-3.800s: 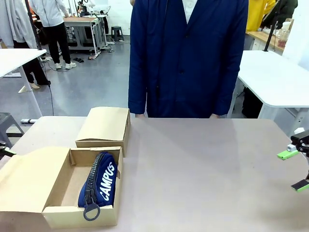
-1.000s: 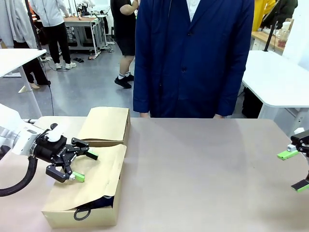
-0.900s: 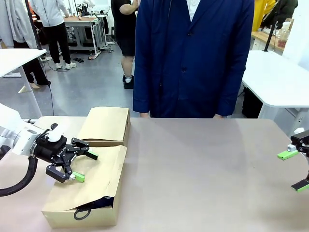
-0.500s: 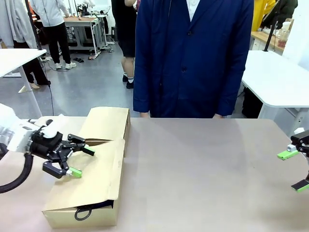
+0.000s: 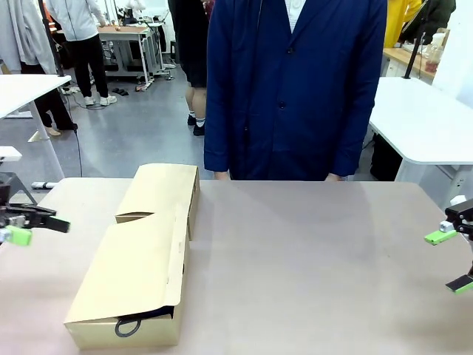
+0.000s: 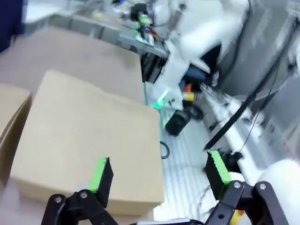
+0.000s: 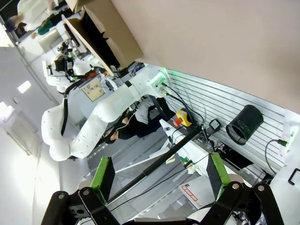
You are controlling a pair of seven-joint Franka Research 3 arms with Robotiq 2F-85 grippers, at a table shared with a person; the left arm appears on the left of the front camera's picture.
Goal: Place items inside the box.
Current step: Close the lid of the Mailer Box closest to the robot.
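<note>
The box (image 5: 137,285) is seen on the near left part of the table (image 5: 310,259), its lid lowered over the body. The lid is not seated flat: at the near end a gap is left open, and a dark zip loop of the pencil pouch (image 5: 127,328) is seen sticking out through it. The rest of the pouch is hidden under the lid. A second, smaller cardboard box (image 5: 164,190) is set just behind, touching or almost touching; which cannot be told.

The left gripper (image 5: 29,223) is held at the left edge of the table, apart from the box, fingers spread and nothing between them. In the left wrist view the box lid (image 6: 89,140) is seen beyond the open green pads (image 6: 100,173). The right gripper (image 5: 452,259) is parked at the far right edge, well apart from the box, jaws wide and empty.

Judgement: the pouch is regarded as placed; closing is the step in hand and is taken as nearly done.

To finish well, the lid is best pressed from above near its raised near end, with the fingers kept flat, not pinching. The zip loop should be tucked in first, or the lid is likely to spring up again. A sideways push is to be avoided, since the light box may slide against its neighbour.
</note>
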